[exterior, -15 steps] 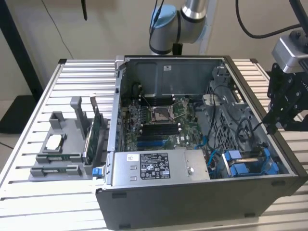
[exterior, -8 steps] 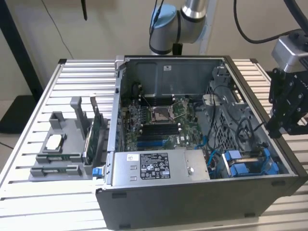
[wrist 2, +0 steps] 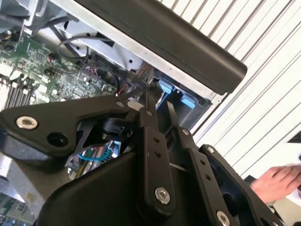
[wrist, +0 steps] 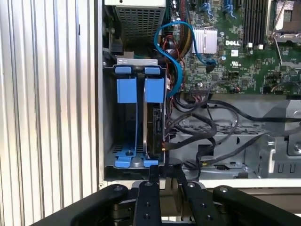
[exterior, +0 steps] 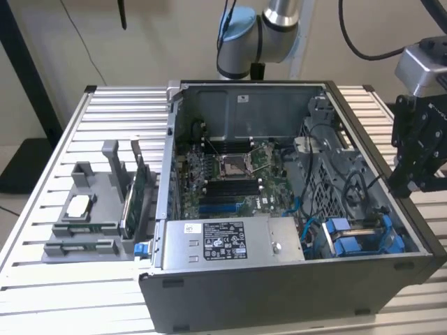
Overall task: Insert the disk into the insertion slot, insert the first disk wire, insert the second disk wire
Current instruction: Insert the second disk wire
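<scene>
Inside the drive cage (wrist: 109, 122), bay on the motherboard (wrist: 235, 61) side: the disk (wrist: 156, 127) sits edge-on in the insertion slot (wrist: 150, 61), blue carrier tab at the cage end by the power supply (wrist: 136, 19). Black wires (wrist: 188, 136) run up to the disk at the opposite cage end, the one nearest me; can't tell if they're plugged in. Blue cable (wrist: 175, 61) loops down beside the tab end of the cage. Other blue carrier (wrist: 126, 87) sits in the cage bay just beside, on the case-wall side. My gripper (wrist: 166, 170) hangs just outside the cage, above the case (exterior: 279, 293) rim, fingers aimed toward the disk's wired end. Jaws parted a little, a black wire's connector end between them. Seen from the exterior view I'm off the cage toward the exterior view's right. Person's hand (wrist 2: 277, 181) shows over the slatted table (exterior: 91, 125), well apart from the cage.
</scene>
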`<state>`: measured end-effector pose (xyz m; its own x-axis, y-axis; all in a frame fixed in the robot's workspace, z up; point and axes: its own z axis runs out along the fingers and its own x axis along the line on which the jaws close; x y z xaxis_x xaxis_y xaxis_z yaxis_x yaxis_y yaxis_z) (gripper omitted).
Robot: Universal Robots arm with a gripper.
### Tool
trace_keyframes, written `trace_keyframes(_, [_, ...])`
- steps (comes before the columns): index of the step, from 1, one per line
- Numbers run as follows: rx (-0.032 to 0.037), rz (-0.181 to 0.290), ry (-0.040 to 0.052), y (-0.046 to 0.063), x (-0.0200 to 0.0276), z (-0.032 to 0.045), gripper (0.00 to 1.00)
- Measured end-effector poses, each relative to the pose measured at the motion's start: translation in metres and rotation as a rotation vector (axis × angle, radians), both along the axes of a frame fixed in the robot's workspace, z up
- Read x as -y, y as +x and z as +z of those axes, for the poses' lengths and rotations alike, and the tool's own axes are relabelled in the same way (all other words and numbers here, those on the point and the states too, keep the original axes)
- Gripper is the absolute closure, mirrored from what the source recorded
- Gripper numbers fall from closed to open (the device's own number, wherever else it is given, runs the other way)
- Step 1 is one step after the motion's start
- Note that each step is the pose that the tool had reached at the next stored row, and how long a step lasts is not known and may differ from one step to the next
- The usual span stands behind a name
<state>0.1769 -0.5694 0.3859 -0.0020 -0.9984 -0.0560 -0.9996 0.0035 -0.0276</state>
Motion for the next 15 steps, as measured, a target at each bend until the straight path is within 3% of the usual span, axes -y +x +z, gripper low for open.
trace_keyframes(2, [0.0001,0.000,0.0070,0.0007,0.0000,0.0004,0.74])
trace_keyframes(7, [0.0000,0.000,0.0958,0.0019,0.0000,0.0004,0.74])
trace_keyframes(8, [0.0000,0.000,0.1088,0.0030,0.0001,0.0003,0.74])
trace_keyframes(10, [-0.0047,0.000,0.1165,0.0062,0.0005,0.0018,0.74])
trace_keyframes(12, [-0.0128,-0.001,0.1166,0.0080,0.0006,0.0052,0.74])
trace_keyframes(15, [-0.0130,-0.001,0.1169,0.0084,0.0006,0.0041,0.74])
